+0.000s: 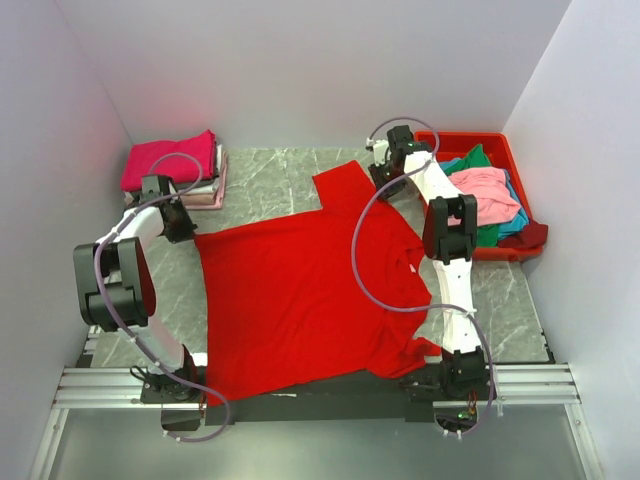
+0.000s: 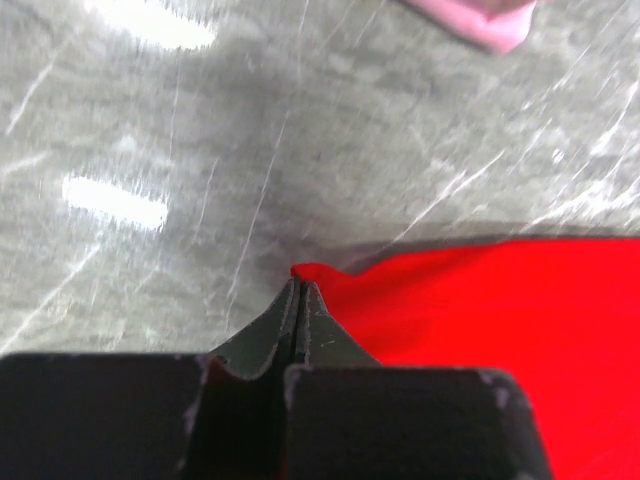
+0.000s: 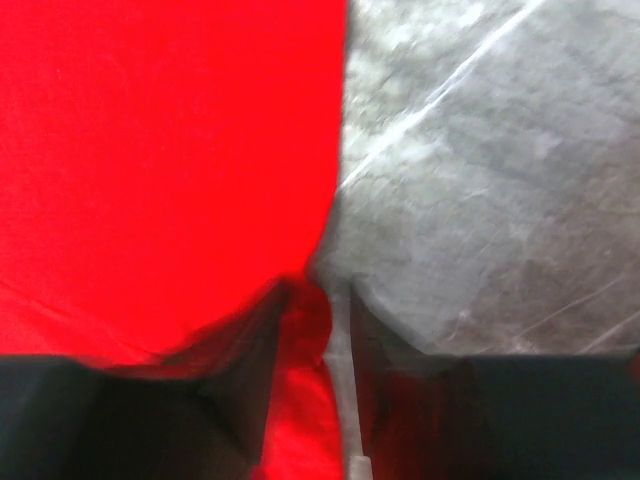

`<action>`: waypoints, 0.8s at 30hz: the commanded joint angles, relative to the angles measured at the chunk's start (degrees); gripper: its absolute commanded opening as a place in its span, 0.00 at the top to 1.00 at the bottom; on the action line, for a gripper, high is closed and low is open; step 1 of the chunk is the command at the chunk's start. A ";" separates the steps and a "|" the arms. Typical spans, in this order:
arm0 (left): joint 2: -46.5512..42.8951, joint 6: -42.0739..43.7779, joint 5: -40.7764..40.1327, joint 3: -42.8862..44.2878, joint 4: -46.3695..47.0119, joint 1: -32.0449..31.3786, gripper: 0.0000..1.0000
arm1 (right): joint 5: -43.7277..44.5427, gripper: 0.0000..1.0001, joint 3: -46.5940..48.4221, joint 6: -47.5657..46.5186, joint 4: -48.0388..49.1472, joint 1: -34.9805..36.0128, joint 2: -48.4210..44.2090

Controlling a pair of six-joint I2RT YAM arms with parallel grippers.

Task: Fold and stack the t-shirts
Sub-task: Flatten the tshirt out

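A large bright red t-shirt (image 1: pixel 300 290) lies spread flat on the grey marble table (image 1: pixel 270 175), its near side over the near edge. My left gripper (image 1: pixel 185 228) is at the shirt's left corner. In the left wrist view the gripper (image 2: pixel 298 285) is shut on a tip of the red cloth (image 2: pixel 500 300). My right gripper (image 1: pixel 383 178) is at the far right sleeve. In the right wrist view the gripper (image 3: pixel 318 295) is blurred, its jaws apart, with the edge of the red cloth (image 3: pixel 170 150) between them.
A folded stack stands at the back left, a magenta shirt (image 1: pixel 170 157) on top of a pink one (image 1: pixel 205 195); the pink edge shows in the left wrist view (image 2: pixel 480 15). A red plastic bin (image 1: pixel 470 138) at the back right holds green (image 1: pixel 470 160), pink (image 1: pixel 485 190) and teal (image 1: pixel 512 222) shirts.
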 commanded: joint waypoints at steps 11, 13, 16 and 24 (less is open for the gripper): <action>-14.64 -2.17 4.67 -9.53 -2.29 1.86 1.00 | -4.14 1.00 -21.11 -6.33 -3.75 -0.25 -13.89; -16.93 -2.78 5.46 -11.90 -2.29 2.04 1.00 | -5.19 1.00 -27.25 -7.29 -3.75 -0.34 -17.49; -18.52 -2.26 7.83 -14.10 -2.46 2.04 1.00 | -5.90 1.00 -33.07 -8.61 -4.10 -0.25 -20.22; -18.70 -0.15 8.63 -16.48 -2.20 2.04 1.00 | -3.09 0.50 -27.57 -4.59 0.21 -2.44 -21.64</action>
